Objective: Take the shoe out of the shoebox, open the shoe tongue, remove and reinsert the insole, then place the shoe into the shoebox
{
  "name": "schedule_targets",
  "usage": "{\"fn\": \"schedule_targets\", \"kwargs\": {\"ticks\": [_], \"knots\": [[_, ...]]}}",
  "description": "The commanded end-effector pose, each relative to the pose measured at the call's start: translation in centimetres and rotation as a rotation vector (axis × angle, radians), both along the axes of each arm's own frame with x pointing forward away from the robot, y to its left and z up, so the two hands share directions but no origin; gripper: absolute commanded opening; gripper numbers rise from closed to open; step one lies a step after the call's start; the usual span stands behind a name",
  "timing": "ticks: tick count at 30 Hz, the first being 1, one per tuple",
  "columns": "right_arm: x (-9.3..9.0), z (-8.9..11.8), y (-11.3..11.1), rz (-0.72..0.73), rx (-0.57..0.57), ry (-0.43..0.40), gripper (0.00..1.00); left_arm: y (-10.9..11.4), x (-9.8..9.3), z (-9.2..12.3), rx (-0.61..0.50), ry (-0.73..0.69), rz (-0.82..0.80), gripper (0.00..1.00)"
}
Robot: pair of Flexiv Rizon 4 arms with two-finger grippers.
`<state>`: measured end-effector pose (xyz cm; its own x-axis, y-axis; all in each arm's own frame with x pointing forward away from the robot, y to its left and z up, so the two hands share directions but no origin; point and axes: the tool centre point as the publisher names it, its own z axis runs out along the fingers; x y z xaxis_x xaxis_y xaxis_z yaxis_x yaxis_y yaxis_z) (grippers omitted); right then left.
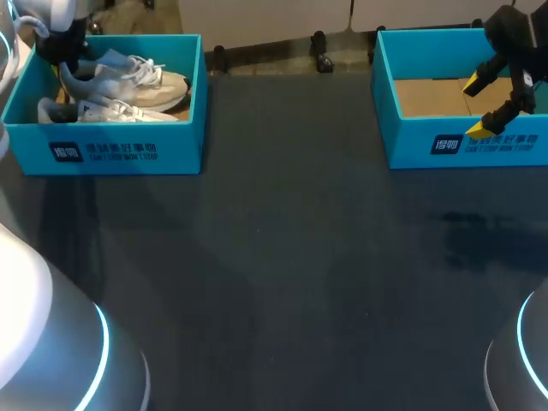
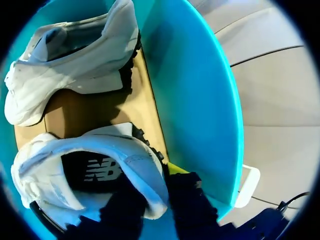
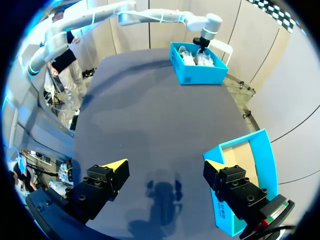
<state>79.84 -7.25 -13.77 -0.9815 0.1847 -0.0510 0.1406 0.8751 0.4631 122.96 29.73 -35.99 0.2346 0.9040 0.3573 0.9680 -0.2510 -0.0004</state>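
Table from overhead: the dark table [image 1: 282,257] carries two blue boxes along its far edge, well apart.
Left shoebox: the left shoebox [image 1: 120,152] sits at the far left corner with a pair of pale trainers inside.
Shoe: the shoe [image 1: 137,86] lies along the box's far wall, with its toe pointing toward the middle of the table.
Second shoe: the second shoe [image 1: 111,111] lies just beside it, nearer the front wall.
Left claw: the left claw [image 1: 64,60] is down in the box at the shoe's heel end.
Right shoebox: the right shoebox [image 1: 479,145] shows only its cardboard floor.
Right claw: the right claw [image 1: 479,107] hangs over that box's front wall, its yellow tips apart.
Left wrist, grip: the left claw [image 2: 150,200] pinches the heel collar of the shoe [image 2: 60,150], with one finger inside the opening and the yellow-tipped fingertip [image 2: 175,168] outside.
Left wrist, surroundings: the blue box wall [image 2: 200,100] stands close beside that heel, and the second shoe [image 2: 75,75] lies ahead.
Right wrist, claw: the right claw [image 3: 165,167] is spread wide and holds nothing, with bare table [image 3: 150,110] under it.
Right wrist, boxes: the right shoebox [image 3: 257,155] is beside one finger, and the left shoebox [image 3: 197,75] is far ahead with the left arm [image 3: 160,17] reaching down into it.
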Motion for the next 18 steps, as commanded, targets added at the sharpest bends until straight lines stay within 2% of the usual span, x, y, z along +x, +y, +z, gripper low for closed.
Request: {"fn": "schedule_targets", "kwargs": {"ticks": [1, 3, 5, 8, 10, 11, 12, 13, 18], "knots": [[0.1, 0.0, 0.1, 0.0, -0.003, 0.003, 1.0, -0.1, -0.1, 0.8, -0.005, 0.002, -0.005, 0.4], [0.1, 0.0, 0.1, 0.0, -0.003, 0.003, 1.0, -0.2, -0.2, 1.1, -0.008, 0.002, -0.011, 0.44], [0.1, 0.0, 0.1, 0.0, -0.003, 0.003, 1.0, -0.4, -0.3, 1.5, -0.017, 0.006, -0.017, 0.51], [0.1, 0.0, 0.1, 0.0, -0.003, 0.003, 1.0, -0.7, -0.7, 2.5, -0.038, 0.003, -0.017, 0.71], [0.1, 0.0, 0.1, 0.0, -0.003, 0.003, 1.0, -0.9, -0.8, 3.0, -0.052, -0.002, -0.013, 0.78], [0.1, 0.0, 0.1, 0.0, -0.003, 0.003, 1.0, -1.1, -1.0, 3.5, -0.069, -0.008, -0.012, 0.85], [0.1, 0.0, 0.1, 0.0, -0.003, 0.003, 1.0, -1.2, -1.1, 3.9, -0.08, -0.009, -0.013, 0.96], [0.1, 0.0, 0.1, 0.0, -0.003, 0.003, 1.0, -1.4, -1.2, 4.2, -0.087, -0.011, -0.014, 1.0], [0.1, 0.0, 0.1, 0.0, -0.003, 0.003, 1.0, -2.4, -2.0, 6.4, -0.142, -0.039, -0.027, 1.0]]}}
